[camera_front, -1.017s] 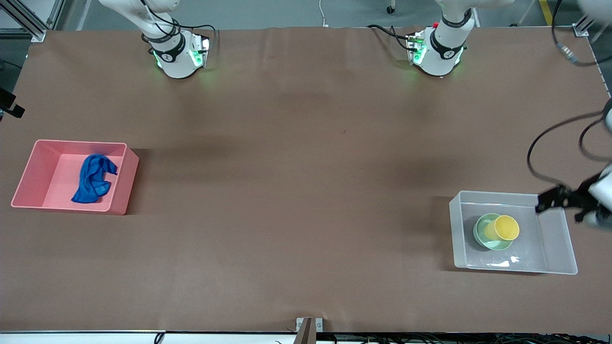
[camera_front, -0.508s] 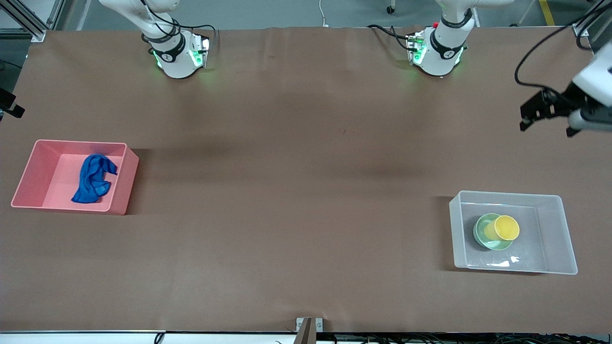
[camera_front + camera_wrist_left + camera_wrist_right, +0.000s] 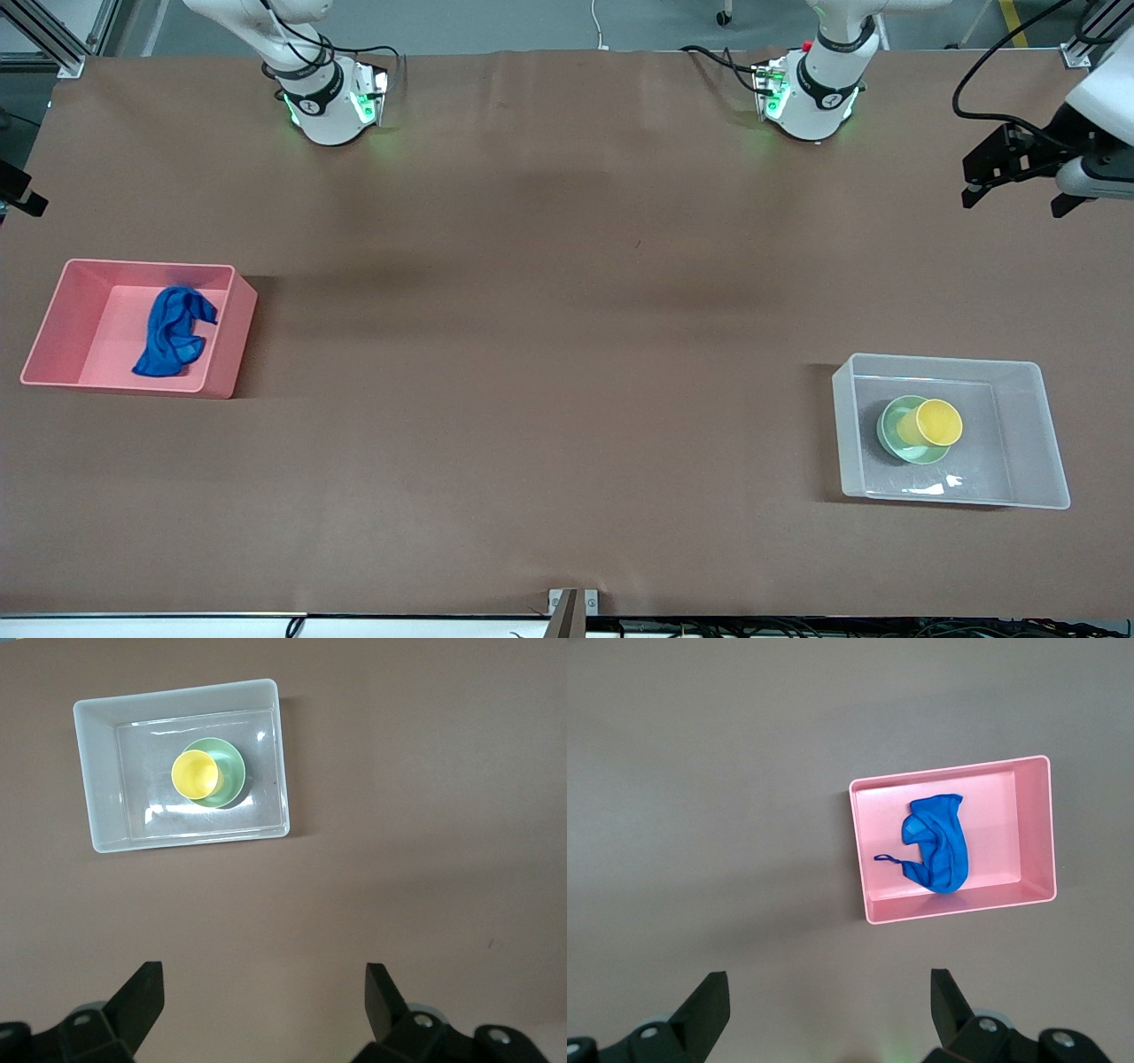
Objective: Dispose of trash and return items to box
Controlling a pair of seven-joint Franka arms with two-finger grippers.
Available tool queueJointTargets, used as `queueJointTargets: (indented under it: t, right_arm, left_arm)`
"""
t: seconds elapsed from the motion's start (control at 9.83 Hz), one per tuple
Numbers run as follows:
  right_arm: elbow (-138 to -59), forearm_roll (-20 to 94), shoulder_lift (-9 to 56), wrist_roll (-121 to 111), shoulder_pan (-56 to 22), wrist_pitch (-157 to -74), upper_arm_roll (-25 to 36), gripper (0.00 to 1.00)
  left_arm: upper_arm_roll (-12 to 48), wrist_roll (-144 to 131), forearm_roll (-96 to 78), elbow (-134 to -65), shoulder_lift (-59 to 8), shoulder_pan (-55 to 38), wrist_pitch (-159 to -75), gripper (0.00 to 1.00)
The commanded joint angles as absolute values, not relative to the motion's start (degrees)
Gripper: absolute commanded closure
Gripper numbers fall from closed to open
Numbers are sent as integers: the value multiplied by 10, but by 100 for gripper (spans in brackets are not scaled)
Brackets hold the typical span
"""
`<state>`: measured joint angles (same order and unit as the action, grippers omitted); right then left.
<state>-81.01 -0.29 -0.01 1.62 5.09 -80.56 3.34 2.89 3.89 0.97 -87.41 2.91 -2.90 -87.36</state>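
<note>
We see the blue rag (image 3: 174, 332) lying in the pink bin (image 3: 55, 312) at the right arm's end of the table. The yellow cup (image 3: 937, 423) sits in the green bowl (image 3: 890, 434) inside the clear box (image 3: 1028, 443). Left gripper (image 3: 1019, 180) hangs high over bare table, jaws wide and empty. Right gripper (image 3: 830, 1010) hangs above bare table, jaws wide too.

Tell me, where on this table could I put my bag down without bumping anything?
The wide brown tabletop between the opaque pink bin, which holds the blue cloth rag, and the clear plastic bin is bare. The clear bin is fuller: a yellow cup sits in a mint-green bowl. The open left gripper hangs near the left arm's end.
</note>
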Motion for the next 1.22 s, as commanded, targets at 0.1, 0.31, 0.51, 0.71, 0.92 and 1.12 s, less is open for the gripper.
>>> queueJointTargets:
  t: [0.1,0.31,0.51,0.71,0.92,1.12]
  right_arm:
    - [-804,-10,1,11,50,-799,33,0]
    - [-804,-10,1,11,51,-799,33,0]
    - [-804,-10,1,11,51,-799,33,0]
    - [-804,-10,1,11,51,-799,33,0]
    - [-803,-10,1,11,53,-781,33,0]
    - [-803,-9,1,11,52,-781,34,0]
  left_arm:
    - [21,-9,-1,-822,-24,-30,-826,0]
    - [19,-6,2,-834,-16,-33,-829,0]
    - [16,-7,8,-835,-15,-46,-829,0]
    - [6,-6,8,-836,-14,-53,-828,0]
    - [1,-6,8,-839,-11,-54,-827,0]
    - [1,-6,8,-839,-11,-54,-827,0]
